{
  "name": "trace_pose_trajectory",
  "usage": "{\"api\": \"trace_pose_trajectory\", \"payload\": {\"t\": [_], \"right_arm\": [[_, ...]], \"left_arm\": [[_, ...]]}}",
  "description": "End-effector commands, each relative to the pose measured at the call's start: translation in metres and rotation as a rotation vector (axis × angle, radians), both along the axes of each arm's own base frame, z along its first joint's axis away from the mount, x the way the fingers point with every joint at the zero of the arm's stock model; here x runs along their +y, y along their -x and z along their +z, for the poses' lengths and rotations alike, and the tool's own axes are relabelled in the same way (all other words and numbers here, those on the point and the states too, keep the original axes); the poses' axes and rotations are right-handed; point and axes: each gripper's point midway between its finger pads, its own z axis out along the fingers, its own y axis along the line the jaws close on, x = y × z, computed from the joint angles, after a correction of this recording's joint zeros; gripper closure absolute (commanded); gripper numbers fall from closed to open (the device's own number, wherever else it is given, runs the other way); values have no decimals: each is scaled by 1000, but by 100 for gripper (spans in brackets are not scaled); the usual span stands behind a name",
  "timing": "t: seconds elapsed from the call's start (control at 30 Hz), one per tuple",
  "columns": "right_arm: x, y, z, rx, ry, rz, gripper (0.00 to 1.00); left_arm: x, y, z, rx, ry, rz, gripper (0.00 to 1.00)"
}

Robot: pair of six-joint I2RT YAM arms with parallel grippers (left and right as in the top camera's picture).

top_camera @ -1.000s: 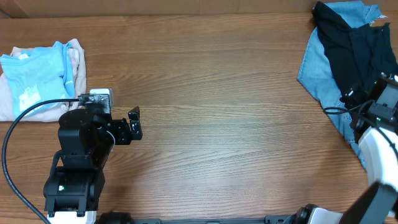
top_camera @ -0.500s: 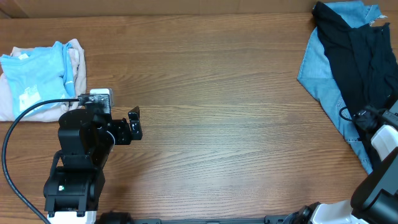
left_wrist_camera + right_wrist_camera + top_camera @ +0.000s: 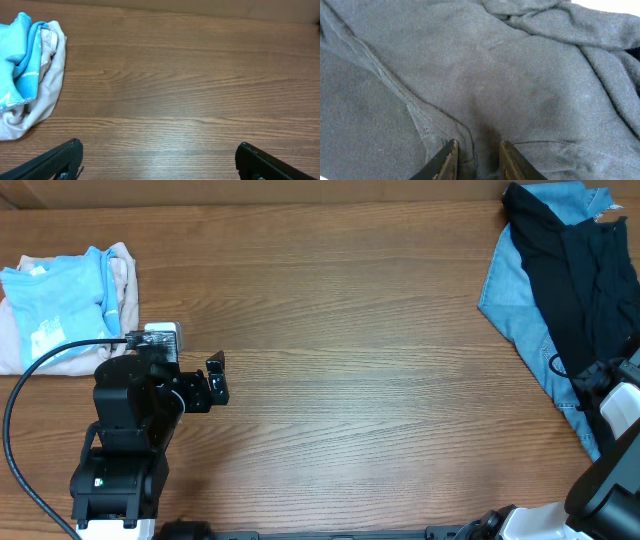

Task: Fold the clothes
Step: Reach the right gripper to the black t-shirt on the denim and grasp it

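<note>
black T-shirt (image 3: 578, 280) lies 12-to-6 at 3 o'clock of the table (image 3: 350, 330) | right gripper (image 3: 476, 159) at its 6 o'clock end — pinching a fold | left gripper (image 3: 157, 162) spread, well apart

The black T-shirt (image 3: 578, 275) lies unfolded and crumpled at the far right of the table. It forms a long, loose heap on top of a blue denim garment (image 3: 508, 292), whose edges show along its left and far sides. In the right wrist view its soft knit looks charcoal, with a stitched seam running diagonally and thick rolled folds at the upper right.
</note>
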Motion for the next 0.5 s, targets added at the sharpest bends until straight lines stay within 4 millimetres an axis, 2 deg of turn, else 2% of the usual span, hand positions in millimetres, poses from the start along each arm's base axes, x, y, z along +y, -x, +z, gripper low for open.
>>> {"api": "trace_pose_trajectory", "payload": {"t": [0.0,0.1,0.2,0.33,0.4,0.47], "right_arm": [[-6,-3,5,-9,16,-9,70],[-5,-2,4,-2,10,-9,71],[-3,-1,3,2,3,-11,65],[-1,-3,2,-6,-9,-2,65],[-1,-3,2,-6,-10,-2,66],[-1,-3,1,-5,-10,-2,74]], "left_arm": [[0,-2,13,-31,22,3,0],[0,-2,13,-31,22,3,0],[0,-2,13,-31,22,3,0],[0,-2,13,-31,22,3,0],[0,-2,13,-31,22,3,0],[0,-2,13,-31,22,3,0]]}}
